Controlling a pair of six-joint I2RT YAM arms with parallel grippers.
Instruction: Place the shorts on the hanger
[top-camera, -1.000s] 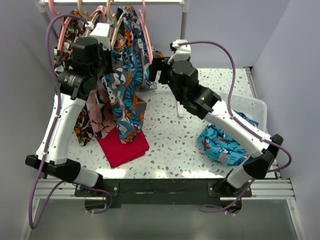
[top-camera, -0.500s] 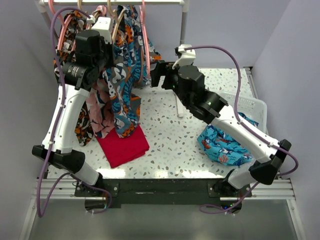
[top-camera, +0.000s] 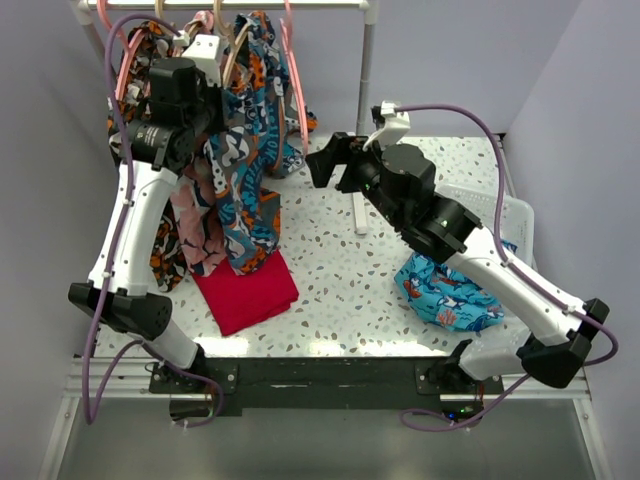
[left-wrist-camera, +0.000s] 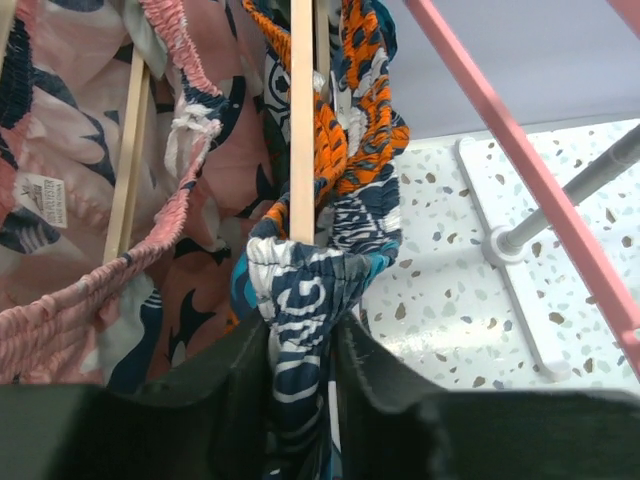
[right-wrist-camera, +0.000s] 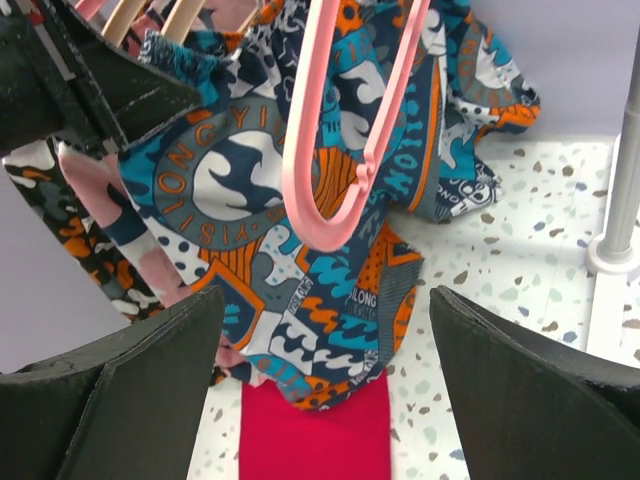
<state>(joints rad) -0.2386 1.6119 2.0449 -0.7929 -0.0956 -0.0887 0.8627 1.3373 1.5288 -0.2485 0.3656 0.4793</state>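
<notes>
Shorts (top-camera: 248, 195) hang down over the table's (top-camera: 350, 300) left side, their hem over a red cloth (top-camera: 245, 292) by the near edge. Farther back, the right gripper (right-wrist-camera: 325, 300) gapes wide, holding nothing. The left gripper (left-wrist-camera: 300, 335) pinches the bunched waistband just below the tan hanger (left-wrist-camera: 302, 120), under the far rail (top-camera: 300, 5).

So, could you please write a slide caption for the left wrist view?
The left gripper pinches the printed shorts where they meet the tan hanger, pink shorts alongside.
</notes>
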